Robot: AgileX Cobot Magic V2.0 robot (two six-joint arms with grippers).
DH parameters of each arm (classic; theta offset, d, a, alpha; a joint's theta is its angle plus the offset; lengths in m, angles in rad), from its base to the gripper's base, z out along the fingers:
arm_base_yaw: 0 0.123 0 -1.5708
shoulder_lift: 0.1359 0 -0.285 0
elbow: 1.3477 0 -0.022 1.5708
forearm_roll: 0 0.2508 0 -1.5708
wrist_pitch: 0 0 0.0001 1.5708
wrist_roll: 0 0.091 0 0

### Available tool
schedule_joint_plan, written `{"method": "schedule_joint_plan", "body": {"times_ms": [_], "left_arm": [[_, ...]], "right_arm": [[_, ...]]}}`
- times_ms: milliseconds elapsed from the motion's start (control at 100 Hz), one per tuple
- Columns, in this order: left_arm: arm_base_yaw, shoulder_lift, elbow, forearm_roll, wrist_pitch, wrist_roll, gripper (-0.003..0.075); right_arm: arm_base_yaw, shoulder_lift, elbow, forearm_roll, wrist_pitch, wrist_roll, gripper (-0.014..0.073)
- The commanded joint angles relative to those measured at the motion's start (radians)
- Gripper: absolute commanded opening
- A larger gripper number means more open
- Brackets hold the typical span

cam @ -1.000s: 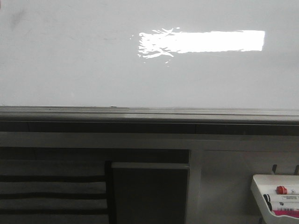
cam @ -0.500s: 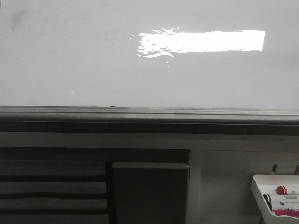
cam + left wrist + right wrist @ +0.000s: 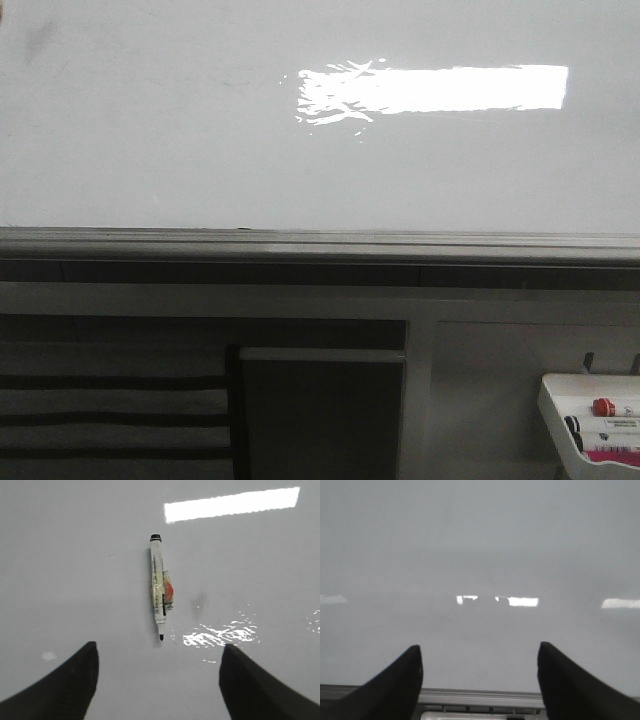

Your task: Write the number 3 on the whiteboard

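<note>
Your left gripper [image 3: 159,680] hangs released over the whiteboard [image 3: 75,580]; marker [image 3: 159,592] lies uncapped between its fingers. Right gripper [image 3: 480,680] released, empty.

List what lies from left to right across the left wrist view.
Left finger of the left gripper → small white spot on the whiteboard → uncapped marker lying on the board → dark smudge → rippled glare patch → right finger.
</note>
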Motion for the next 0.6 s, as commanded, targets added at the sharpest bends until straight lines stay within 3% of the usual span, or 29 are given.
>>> {"method": "schedule_joint_plan", "body": {"times_ms": [0,340,590], "left_arm": [[0.0,0.011,-0.028,-0.005,-0.066,-0.01,0.0531],[0.0,0.019,-0.028,-0.018,-0.081,-0.01,0.0443],[0.0,0.201,-0.043,-0.004,-0.119,-0.01,0.0384]], "right_arm": [[0.002,0.014,-0.034,-0.022,-0.084,-0.008,0.0514],[0.002,0.014,-0.034,-0.01,-0.091,-0.008,0.0514],[0.002,0.014,-0.034,0.02,-0.12,-0.008,0.0514]]}}
